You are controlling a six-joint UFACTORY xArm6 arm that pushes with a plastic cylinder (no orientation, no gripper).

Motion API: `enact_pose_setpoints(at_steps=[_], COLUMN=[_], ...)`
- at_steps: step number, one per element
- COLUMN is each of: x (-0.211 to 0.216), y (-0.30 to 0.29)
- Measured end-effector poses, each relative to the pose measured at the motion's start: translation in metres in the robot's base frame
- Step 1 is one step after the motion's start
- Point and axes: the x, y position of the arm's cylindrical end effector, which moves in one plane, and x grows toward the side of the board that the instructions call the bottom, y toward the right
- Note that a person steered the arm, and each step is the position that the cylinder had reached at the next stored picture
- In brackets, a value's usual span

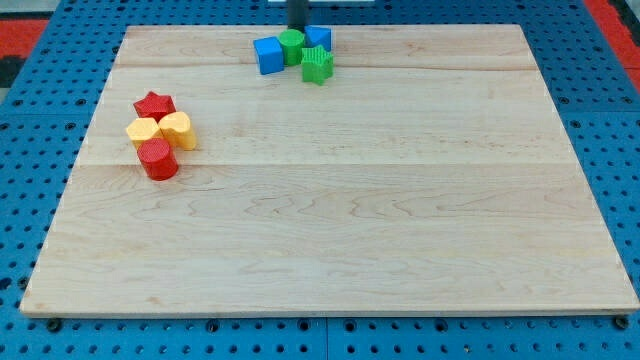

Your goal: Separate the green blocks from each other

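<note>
two green blocks sit in a tight cluster near the top edge of the surface (330, 250), a little left of its middle: a green cylinder (291, 43) and, just beside it toward the view's lower right, a ridged green star-like block (317, 65). they look to be touching or nearly so. a blue cube (268, 55) presses against the cylinder's left side, and a second blue block (318, 37) sits behind the green pair, its shape partly hidden.

my tip (298, 31) comes down right behind the cylinder at the top edge, seemingly touching it or just short of it; there is no gripper on this rod, so nothing is held, it can only push.

the risk, as i judge it: pushing straight down the view would drive the cylinder into the ridged green block and carry both along together, still joined. the blue blocks could be dragged too. a sideways push near the top edge might send a block off the surface.

well apart, near the left edge, sit a red star (154, 104), a yellow block (143, 130), a yellow heart (177, 129) and a red cylinder (158, 159).
</note>
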Motion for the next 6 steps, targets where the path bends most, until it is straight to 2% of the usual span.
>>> enact_pose_setpoints(at_steps=[1,2,4,5,6], x=[0.0,0.007,0.085,0.119,0.177], y=[-0.025,-0.014,0.008,0.042,0.062])
